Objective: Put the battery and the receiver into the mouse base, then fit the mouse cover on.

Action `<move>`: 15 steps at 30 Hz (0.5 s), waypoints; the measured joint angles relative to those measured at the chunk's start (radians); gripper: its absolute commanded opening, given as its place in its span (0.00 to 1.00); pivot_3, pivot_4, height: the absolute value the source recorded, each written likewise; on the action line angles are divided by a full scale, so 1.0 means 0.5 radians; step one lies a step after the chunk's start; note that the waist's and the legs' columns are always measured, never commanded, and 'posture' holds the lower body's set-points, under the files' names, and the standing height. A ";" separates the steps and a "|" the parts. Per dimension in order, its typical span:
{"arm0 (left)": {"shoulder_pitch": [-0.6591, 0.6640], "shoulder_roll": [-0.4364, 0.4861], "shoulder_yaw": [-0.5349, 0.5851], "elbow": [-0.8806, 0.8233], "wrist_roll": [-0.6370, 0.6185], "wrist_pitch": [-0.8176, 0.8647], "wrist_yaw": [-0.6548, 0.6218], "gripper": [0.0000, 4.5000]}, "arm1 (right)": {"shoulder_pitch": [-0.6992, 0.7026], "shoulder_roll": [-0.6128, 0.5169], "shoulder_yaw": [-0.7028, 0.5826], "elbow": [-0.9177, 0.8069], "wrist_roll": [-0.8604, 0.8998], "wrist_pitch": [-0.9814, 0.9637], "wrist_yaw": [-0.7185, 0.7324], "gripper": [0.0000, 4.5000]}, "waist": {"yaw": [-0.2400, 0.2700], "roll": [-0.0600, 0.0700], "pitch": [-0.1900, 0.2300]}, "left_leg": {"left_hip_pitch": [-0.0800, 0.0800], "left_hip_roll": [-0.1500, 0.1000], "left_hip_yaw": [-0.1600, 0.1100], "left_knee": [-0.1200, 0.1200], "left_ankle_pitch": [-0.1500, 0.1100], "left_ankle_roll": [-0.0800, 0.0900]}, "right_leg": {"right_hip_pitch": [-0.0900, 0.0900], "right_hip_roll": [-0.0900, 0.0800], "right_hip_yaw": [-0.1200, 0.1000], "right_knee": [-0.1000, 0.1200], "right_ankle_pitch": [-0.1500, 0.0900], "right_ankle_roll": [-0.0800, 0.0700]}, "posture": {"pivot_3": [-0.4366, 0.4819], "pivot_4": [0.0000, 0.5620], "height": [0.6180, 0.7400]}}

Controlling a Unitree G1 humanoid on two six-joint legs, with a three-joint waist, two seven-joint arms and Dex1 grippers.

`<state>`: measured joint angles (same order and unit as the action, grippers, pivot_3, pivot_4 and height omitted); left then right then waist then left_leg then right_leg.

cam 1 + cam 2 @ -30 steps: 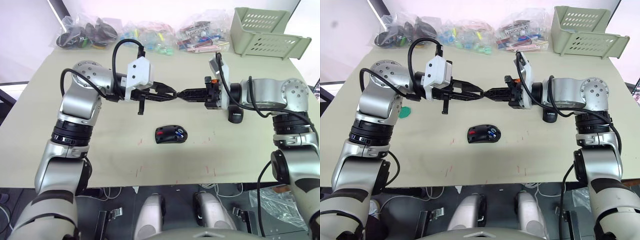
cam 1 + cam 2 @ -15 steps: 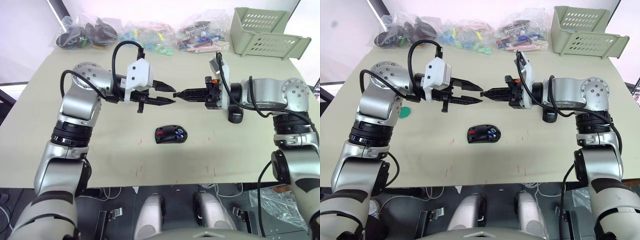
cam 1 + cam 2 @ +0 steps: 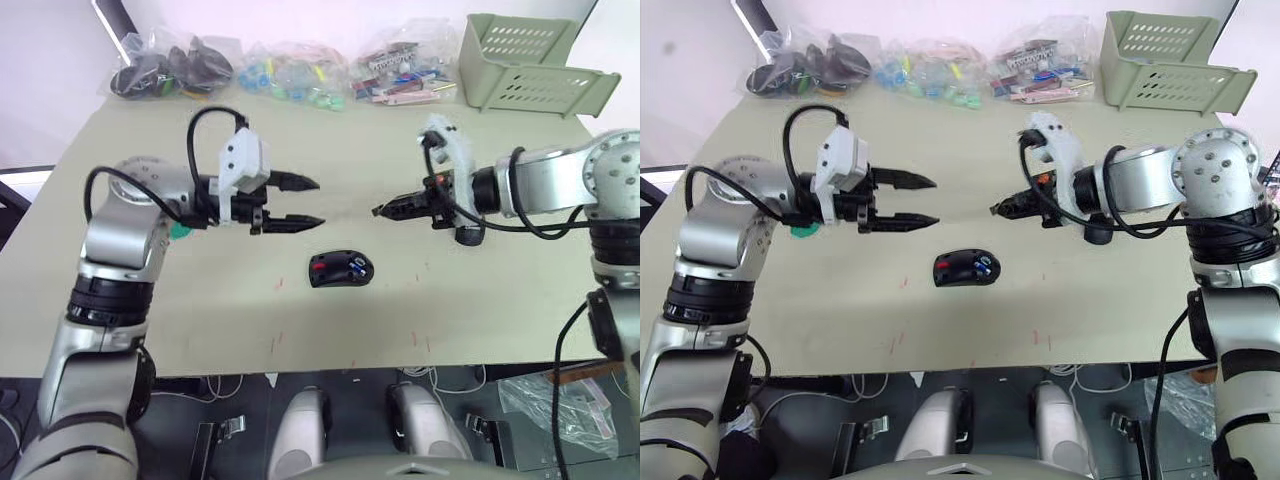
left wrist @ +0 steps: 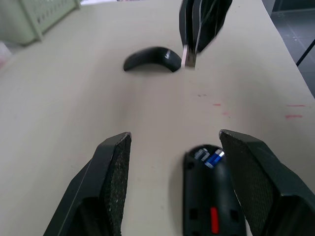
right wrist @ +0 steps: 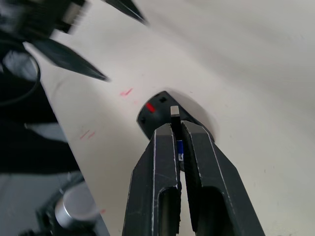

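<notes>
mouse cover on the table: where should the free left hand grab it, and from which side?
Judging by its pose, take the mouse cover across its narrow width, fingers on the two long edges, coming from above. It lies dome-up and flat on the table, so the smooth top offers no purchase. The open left hand is free; the right hand holds the receiver.

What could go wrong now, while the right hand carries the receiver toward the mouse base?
The right hand pinches the receiver only by its end, so it may slip or tilt before reaching the mouse base. The base lies loose on the table, with the open left hand apart from it, so pushing may shift it. The battery already inside leaves little room.
</notes>
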<state>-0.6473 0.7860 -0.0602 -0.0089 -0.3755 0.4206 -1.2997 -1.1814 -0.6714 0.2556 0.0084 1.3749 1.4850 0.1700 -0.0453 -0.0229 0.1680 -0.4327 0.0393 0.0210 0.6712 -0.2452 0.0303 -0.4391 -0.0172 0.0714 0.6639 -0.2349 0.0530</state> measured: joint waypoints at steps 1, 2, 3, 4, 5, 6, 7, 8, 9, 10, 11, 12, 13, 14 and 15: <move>0.007 -0.002 -0.001 0.000 0.000 0.004 0.001 0.67 | -0.017 0.000 0.010 0.001 -0.019 0.000 0.021 0.00 | 0.001 0.000 0.000 | 0.000 0.000 0.000 0.000 0.000 0.000 | 0.000 0.000 0.000 0.000 0.000 0.000 | 0.48 0.27 1.00; 0.036 -0.007 -0.002 -0.006 0.000 0.013 0.015 0.67 | -0.106 0.002 0.061 0.019 -0.123 -0.005 0.160 0.00 | 0.008 0.000 0.000 | 0.000 0.002 -0.003 0.001 0.000 0.000 | 0.000 0.002 -0.004 0.000 0.000 0.000 | 0.48 0.27 1.00; 0.062 -0.008 -0.001 -0.005 0.002 0.014 0.032 0.67 | -0.220 0.008 0.161 0.052 -0.233 -0.002 0.283 0.00 | 0.008 0.004 0.002 | 0.000 0.001 -0.002 0.000 0.000 0.000 | 0.000 0.001 -0.003 0.001 0.000 0.000 | 0.48 0.27 1.00; 0.075 -0.015 -0.006 -0.004 0.003 0.014 0.037 0.67 | -0.306 0.024 0.216 0.098 -0.313 0.002 0.375 0.00 | 0.009 0.004 0.002 | 0.000 0.001 -0.002 0.000 0.000 0.000 | 0.000 0.002 -0.003 0.001 0.000 -0.001 | 0.48 0.27 1.00; 0.089 -0.017 -0.007 -0.006 0.003 0.014 0.040 0.67 | -0.366 0.031 0.260 0.128 -0.382 0.004 0.460 0.00 | 0.013 0.003 0.002 | -0.001 0.001 -0.003 0.001 0.000 0.000 | 0.000 0.001 -0.004 0.001 0.000 -0.001 | 0.48 0.27 1.00; 0.111 -0.014 -0.005 -0.007 0.005 0.010 0.043 0.67 | -0.449 0.041 0.351 0.173 -0.481 0.001 0.578 0.00 | 0.013 0.004 0.002 | -0.001 0.000 -0.001 0.001 0.000 0.000 | 0.000 0.000 -0.003 0.000 0.000 -0.001 | 0.48 0.27 1.00; 0.131 -0.014 -0.006 -0.007 0.008 0.006 0.043 0.67 | -0.522 0.061 0.441 0.217 -0.582 -0.007 0.681 0.00 | 0.012 0.004 0.002 | -0.001 0.000 0.000 0.001 0.000 0.000 | 0.000 -0.001 -0.002 0.000 0.000 -0.001 | 0.48 0.27 1.00; 0.139 -0.016 -0.017 -0.008 0.010 0.004 0.044 0.67 | -0.574 0.075 0.501 0.242 -0.653 -0.011 0.758 0.00 | 0.012 0.004 0.002 | -0.002 0.000 0.000 0.001 0.000 0.000 | 0.000 -0.001 -0.002 -0.001 0.000 -0.001 | 0.48 0.27 1.00; 0.164 -0.012 -0.016 -0.015 0.010 0.004 0.042 0.67 | -0.675 0.098 0.644 0.303 -0.745 -0.002 0.911 0.00 | 0.011 0.006 0.003 | -0.002 -0.002 0.002 0.001 0.000 0.000 | -0.001 -0.002 -0.001 -0.001 0.000 -0.001 | 0.48 0.27 1.00; 0.176 -0.012 -0.020 -0.020 0.010 0.004 0.041 0.67 | -0.742 0.107 0.748 0.319 -0.804 0.006 0.995 0.00 | 0.010 0.007 0.004 | -0.002 -0.002 0.002 0.000 0.000 0.000 | -0.002 -0.002 0.000 -0.001 0.000 -0.001 | 0.48 0.27 1.00; 0.200 -0.011 -0.020 -0.036 0.009 0.006 0.040 0.67 | -0.844 0.111 0.920 0.331 -0.901 -0.005 1.148 0.00 | 0.010 0.007 0.004 | -0.003 -0.002 0.002 0.000 0.000 0.000 | -0.003 -0.002 0.000 -0.002 0.000 -0.001 | 0.48 0.27 1.00; 0.219 -0.011 -0.031 -0.049 0.009 0.009 0.036 0.67 | -0.925 0.117 1.078 0.324 -1.016 -0.049 1.298 0.00 | 0.010 0.007 0.004 | -0.003 -0.002 0.001 0.000 0.000 0.000 | -0.003 -0.002 -0.001 -0.002 0.000 -0.001 | 0.48 0.27 1.00; 0.228 -0.011 -0.037 -0.054 0.009 0.010 0.036 0.67 | -0.941 0.119 1.126 0.321 -1.068 -0.079 1.355 0.00 | 0.014 0.006 0.004 | -0.004 -0.002 0.000 0.000 0.000 0.000 | -0.002 -0.002 -0.002 -0.002 0.000 -0.001 | 0.48 0.27 1.00; 0.251 -0.004 -0.039 -0.067 0.009 0.009 0.033 0.67 | -0.955 0.123 1.200 0.322 -1.144 -0.127 1.447 0.00 | 0.015 0.006 0.004 | -0.004 -0.002 0.000 0.000 0.000 0.000 | -0.002 -0.002 -0.003 -0.002 0.000 -0.001 | 0.48 0.27 1.00; 0.275 0.005 -0.044 -0.084 0.009 0.008 0.029 0.77 | -0.958 0.127 1.256 0.330 -1.199 -0.153 1.510 0.00 | 0.014 0.006 0.004 | -0.004 -0.002 0.000 0.000 0.000 0.000 | -0.002 -0.002 -0.002 -0.002 0.000 -0.001 | 0.48 0.27 1.00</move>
<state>-0.5099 0.7885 -0.0824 -0.0507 -0.3709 0.4247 -1.2851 -1.6602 -0.6078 0.8838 0.1736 0.7753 1.4083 0.9252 -0.0381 -0.0198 0.1699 -0.4345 0.0384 0.0211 0.6712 -0.2453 0.0302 -0.4402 -0.0183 0.0701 0.6630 -0.2350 0.0525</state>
